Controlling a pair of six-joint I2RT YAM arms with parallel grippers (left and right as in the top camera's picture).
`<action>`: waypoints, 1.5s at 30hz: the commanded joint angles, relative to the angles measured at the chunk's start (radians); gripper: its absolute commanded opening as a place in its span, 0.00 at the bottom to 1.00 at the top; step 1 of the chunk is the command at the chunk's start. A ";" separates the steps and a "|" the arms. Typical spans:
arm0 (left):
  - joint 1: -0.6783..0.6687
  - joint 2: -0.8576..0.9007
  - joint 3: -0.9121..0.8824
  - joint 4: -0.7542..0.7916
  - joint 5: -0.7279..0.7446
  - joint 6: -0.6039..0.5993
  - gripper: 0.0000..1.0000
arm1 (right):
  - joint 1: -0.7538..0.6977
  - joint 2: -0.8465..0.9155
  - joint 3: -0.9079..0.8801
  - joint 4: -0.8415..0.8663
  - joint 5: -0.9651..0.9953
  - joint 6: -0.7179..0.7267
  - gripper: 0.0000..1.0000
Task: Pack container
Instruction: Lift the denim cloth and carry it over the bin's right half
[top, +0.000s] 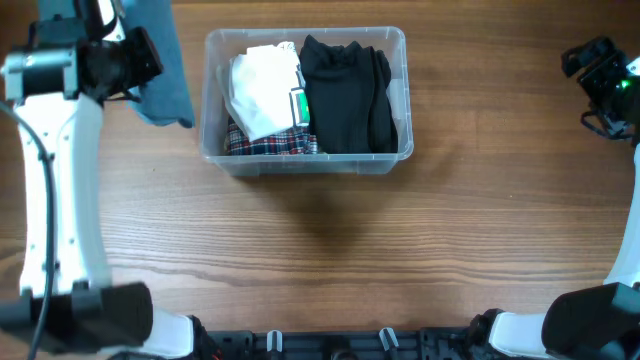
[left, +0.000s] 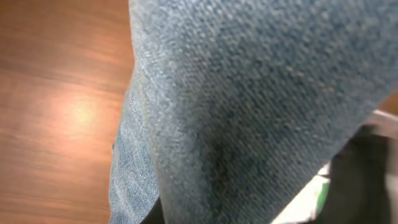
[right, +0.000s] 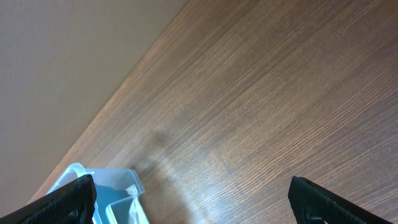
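The clear container (top: 305, 162) sat on the wooden tabletop (top: 320, 250) toward its far edge, near the middle. Inside it a black garment (top: 348, 95) filled the right half, while a white garment (top: 262, 90) lay on a plaid one (top: 270, 143) on the left. Just beside the container's left wall, the left hand (top: 150, 55) was clenched on a blue denim garment (top: 165, 85), whose cloth filled the left wrist view (left: 249, 93). The right hand (right: 199, 202) hung well apart at the far right, fingers spread and grasping nothing.
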 joint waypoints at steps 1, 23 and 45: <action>-0.003 -0.119 0.010 0.027 0.299 -0.017 0.04 | 0.001 0.012 -0.002 0.002 0.006 0.007 1.00; -0.390 0.051 0.010 0.393 0.769 -0.232 0.04 | 0.002 0.012 -0.002 0.002 0.006 0.007 1.00; -0.438 0.217 0.009 0.573 1.015 -0.473 0.04 | 0.004 0.012 -0.002 0.002 0.006 0.007 1.00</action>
